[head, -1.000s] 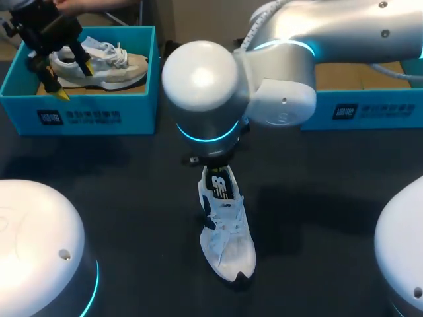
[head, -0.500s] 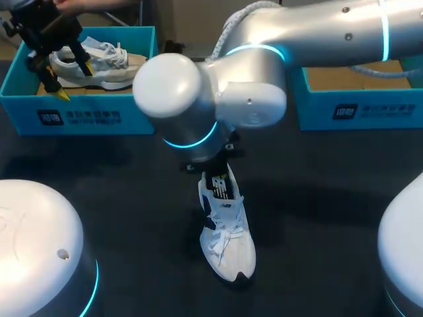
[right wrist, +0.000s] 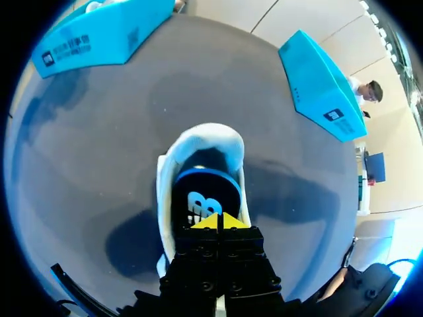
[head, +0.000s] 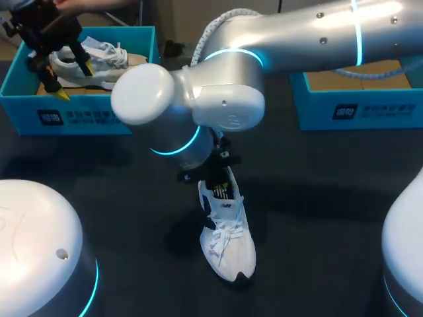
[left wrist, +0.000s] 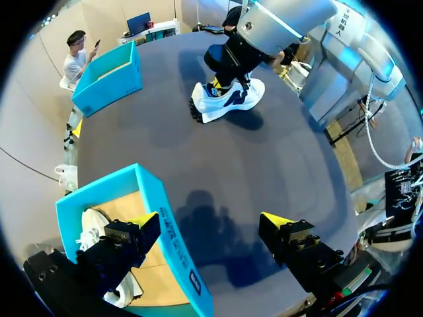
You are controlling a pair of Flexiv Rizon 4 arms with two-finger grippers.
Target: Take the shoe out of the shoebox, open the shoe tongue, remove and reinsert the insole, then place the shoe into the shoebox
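right arm (head: pixel 221 109) hides heel of shoe (head: pixel 229 247)

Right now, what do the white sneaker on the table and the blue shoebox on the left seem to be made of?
White sneaker: soft textile upper, probably mesh with smooth synthetic overlays, matte; woven laces; the weave is too small to confirm. Blue shoebox: matte printed cardboard, judging by thin flat walls and a plain brown inside.
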